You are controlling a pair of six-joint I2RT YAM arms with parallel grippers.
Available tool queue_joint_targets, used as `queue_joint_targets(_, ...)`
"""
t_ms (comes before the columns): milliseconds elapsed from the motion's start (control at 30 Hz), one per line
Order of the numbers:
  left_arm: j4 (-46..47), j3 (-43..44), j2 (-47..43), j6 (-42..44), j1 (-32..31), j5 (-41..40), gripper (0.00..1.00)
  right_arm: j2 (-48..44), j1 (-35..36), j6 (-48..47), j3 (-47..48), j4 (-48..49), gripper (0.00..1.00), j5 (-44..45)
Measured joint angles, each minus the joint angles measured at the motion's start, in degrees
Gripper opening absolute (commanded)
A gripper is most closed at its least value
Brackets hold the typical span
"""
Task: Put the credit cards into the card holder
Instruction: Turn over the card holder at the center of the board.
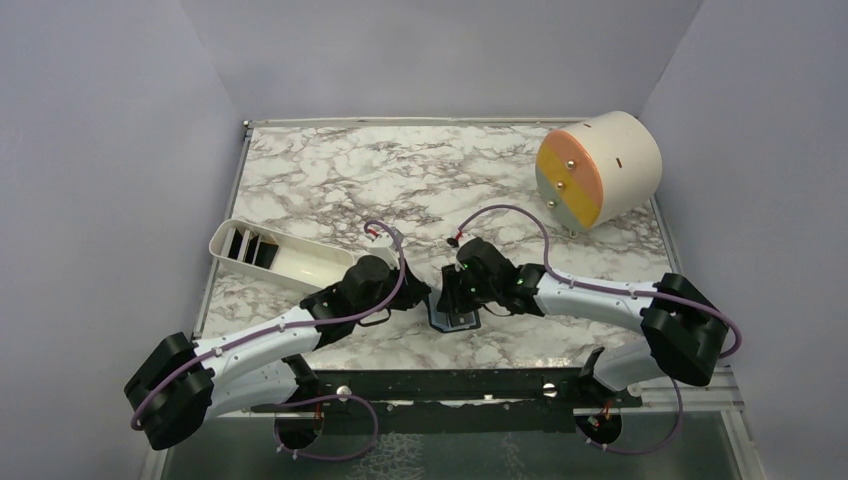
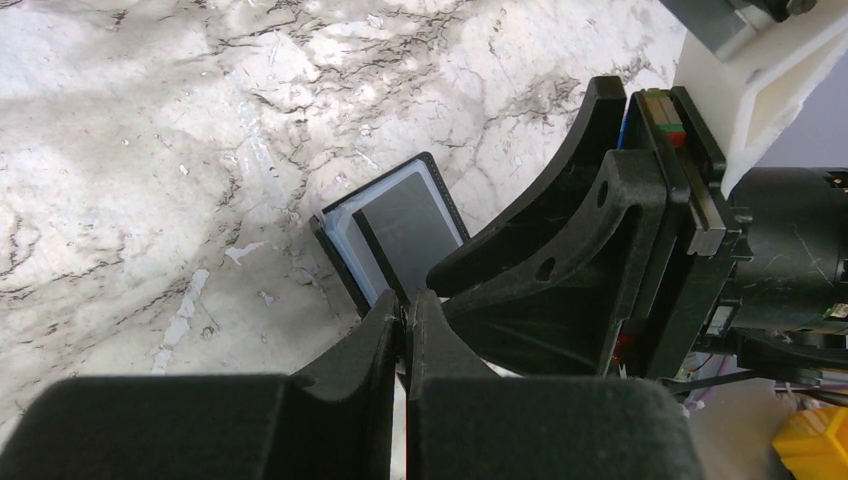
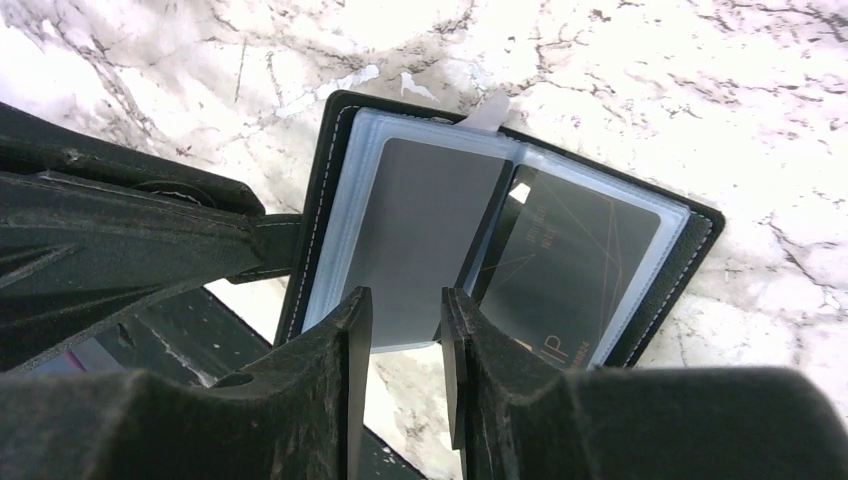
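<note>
The card holder [image 3: 322, 180] lies open on the marble tabletop [image 3: 700, 90], straight beneath the right end effector [image 3: 405, 320], whose fingers stand apart with nothing gripped between them. One dark credit card [image 3: 420, 230] sits in the light blue sleeve just ahead of those fingertips, and a second card [image 3: 570, 270] sits in the sleeve to their right. The left end effector [image 2: 410, 325] is pressed together with its tip at the holder's edge; whether it nips the cover I cannot tell. More dark cards [image 1: 250, 247] stand in a white tray [image 1: 300, 265] off to the left of the left end effector

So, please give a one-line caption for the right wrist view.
Right gripper hovers above open card holder with two dark cards inside.
</note>
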Motion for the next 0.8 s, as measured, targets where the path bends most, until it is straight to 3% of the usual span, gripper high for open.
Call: queue_joint_targets(800, 0.2, 0.2, 4.5, 0.9, 0.0, -1.7, 0.0, 3.8, -0.6, -0.2, 0.1, -0.4, 0.27, 9.4)
